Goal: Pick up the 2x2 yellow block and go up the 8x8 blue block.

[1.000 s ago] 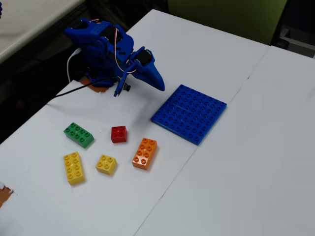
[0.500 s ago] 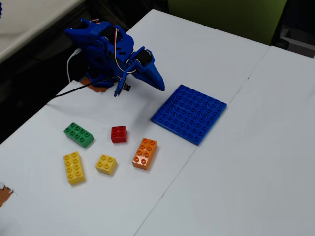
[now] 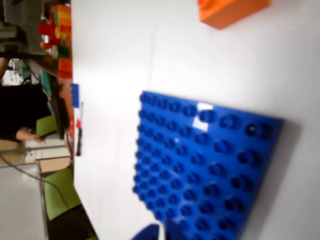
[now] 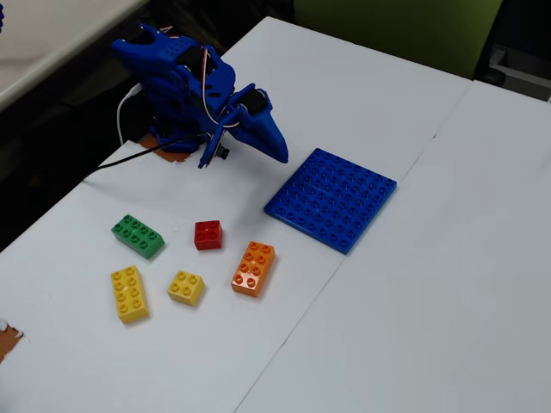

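Observation:
The 2x2 yellow block [image 4: 186, 287] lies on the white table in the fixed view, left of the orange brick, and nothing touches it. The 8x8 blue block [image 4: 331, 198] lies flat to the right; the wrist view shows it [image 3: 200, 165] close up with nothing on its studs. My blue gripper [image 4: 280, 153] hangs folded near the arm's base, just left of the baseplate's far corner and well away from the yellow block. Its jaws look shut and hold nothing. Only the tips of the gripper [image 3: 161, 234] show at the wrist view's bottom edge.
A red brick [image 4: 207, 234], a green brick [image 4: 138, 236], a long yellow brick [image 4: 128, 293] and an orange brick [image 4: 253, 268] lie around the small yellow one. The orange brick [image 3: 230, 10] also shows in the wrist view. A table seam [image 4: 293, 327] runs diagonally.
The arm's upper part has shifted slightly up and left. The gripper tip and all bricks stay where they were.

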Motion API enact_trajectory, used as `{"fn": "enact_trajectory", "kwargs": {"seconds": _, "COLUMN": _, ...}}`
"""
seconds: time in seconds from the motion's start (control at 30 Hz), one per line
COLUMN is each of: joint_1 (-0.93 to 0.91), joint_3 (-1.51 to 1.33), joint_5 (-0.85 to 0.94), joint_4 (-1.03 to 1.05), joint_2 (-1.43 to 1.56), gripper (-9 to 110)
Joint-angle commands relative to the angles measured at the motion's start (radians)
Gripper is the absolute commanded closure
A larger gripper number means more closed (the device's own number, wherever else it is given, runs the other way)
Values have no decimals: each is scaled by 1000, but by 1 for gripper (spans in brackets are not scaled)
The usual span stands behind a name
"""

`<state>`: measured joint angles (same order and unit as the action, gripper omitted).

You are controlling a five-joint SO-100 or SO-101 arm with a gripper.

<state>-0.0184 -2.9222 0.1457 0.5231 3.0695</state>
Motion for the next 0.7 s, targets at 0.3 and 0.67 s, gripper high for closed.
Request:
{"fn": "enact_trajectory", "kwargs": {"seconds": 0.3, "joint_1": -38, "joint_3": 945, "joint_5": 239, "joint_4": 207, "joint_2": -753, "gripper": 101}}
{"fn": "enact_trajectory", "kwargs": {"seconds": 0.67, "joint_1": -80, "joint_3": 1493, "joint_5": 834, "joint_4": 508, "joint_2": -1144, "gripper": 101}}
